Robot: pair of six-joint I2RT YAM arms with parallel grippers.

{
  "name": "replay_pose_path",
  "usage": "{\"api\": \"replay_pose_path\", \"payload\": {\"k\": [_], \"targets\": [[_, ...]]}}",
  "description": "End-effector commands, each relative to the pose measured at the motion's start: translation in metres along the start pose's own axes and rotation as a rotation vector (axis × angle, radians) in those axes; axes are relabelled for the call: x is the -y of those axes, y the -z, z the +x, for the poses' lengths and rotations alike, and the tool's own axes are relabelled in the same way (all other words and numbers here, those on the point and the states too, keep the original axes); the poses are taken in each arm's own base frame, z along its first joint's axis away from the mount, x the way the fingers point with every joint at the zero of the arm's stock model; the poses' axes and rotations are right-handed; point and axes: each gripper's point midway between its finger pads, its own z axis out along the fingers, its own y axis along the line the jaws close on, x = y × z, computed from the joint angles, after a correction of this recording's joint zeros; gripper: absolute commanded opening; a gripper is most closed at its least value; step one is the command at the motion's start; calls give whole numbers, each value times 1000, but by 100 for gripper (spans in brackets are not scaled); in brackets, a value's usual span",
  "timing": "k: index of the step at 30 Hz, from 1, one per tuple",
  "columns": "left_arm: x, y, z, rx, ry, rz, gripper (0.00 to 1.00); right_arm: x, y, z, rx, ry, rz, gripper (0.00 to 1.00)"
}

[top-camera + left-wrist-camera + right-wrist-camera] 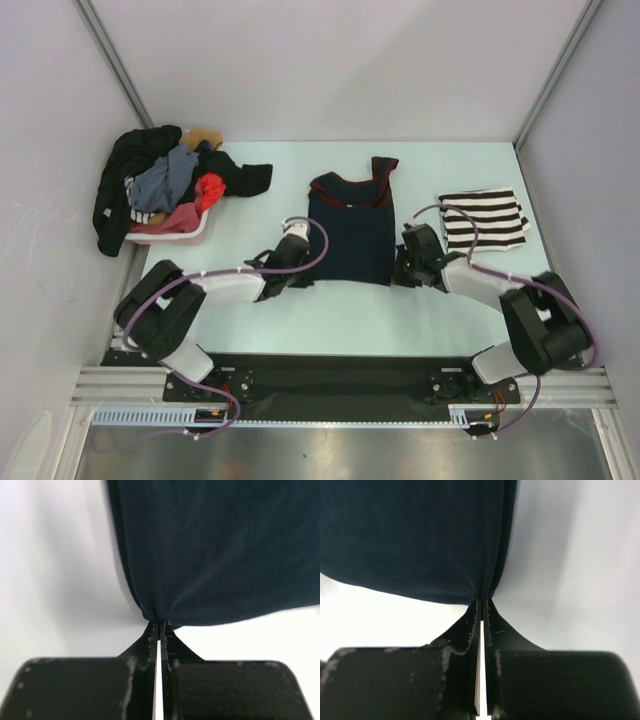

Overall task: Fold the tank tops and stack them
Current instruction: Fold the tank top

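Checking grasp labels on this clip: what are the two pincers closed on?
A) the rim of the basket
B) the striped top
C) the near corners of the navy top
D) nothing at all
C: the wrist views show the left pincer and the right pincer each shut on a bunched corner of the navy top, while the striped top lies apart, untouched.

Bare table (345, 320) lies open along the near edge between the left arm (225, 285) and the right arm (480, 280), and again behind the cloth by the back wall. The heaped basket (170, 238) blocks the left corner. The navy tank top (350, 235) fills the middle and the folded striped tank top (483, 218) the right, with a narrow gap between them.
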Motion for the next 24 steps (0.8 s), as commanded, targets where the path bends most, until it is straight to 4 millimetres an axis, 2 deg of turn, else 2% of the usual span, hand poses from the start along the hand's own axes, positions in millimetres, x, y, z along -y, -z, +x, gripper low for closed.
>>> {"api": "replay_pose_path", "payload": {"k": [1,2,3,4,5,6,7,9,10,11,14,15,19,20,21,23,24], "targets": [[-2,27,56,-98,-20,-38,0,23,31,46,-87,-27,87,0],[-9,32,77,-135,-26,-48,0,22,37,56,-94,-23,98,0],[2,40,88,-142,-7,-21,0,30,41,73,-112,-26,136,0],[2,44,100,-160,1,-18,0,31,48,82,-116,-35,146,0],[2,51,121,-189,-13,-10,0,22,55,87,-95,-74,115,0],[6,55,126,-185,33,-3,1,13,60,104,-113,-54,95,0],[7,60,133,-190,42,-1,0,24,63,119,-128,-62,133,0],[8,71,155,-210,59,-14,0,16,72,134,-131,-96,120,0],[10,75,155,-191,66,-16,0,28,76,142,-137,-94,172,0],[4,80,164,-206,60,-39,0,30,79,145,-134,-99,182,0],[12,91,180,-240,75,-16,0,39,91,149,-117,-116,211,0],[12,93,182,-248,70,-20,0,37,95,147,-105,-123,190,0],[3,103,193,-285,55,-62,0,51,113,151,-116,-112,233,0],[4,107,197,-290,54,-53,0,52,117,150,-113,-108,233,9],[6,110,200,-291,58,-42,0,59,122,152,-125,-93,255,24],[8,115,204,-289,55,-26,1,56,128,149,-114,-81,217,50],[13,120,209,-291,54,-8,5,52,131,146,-105,-88,199,52]]}}
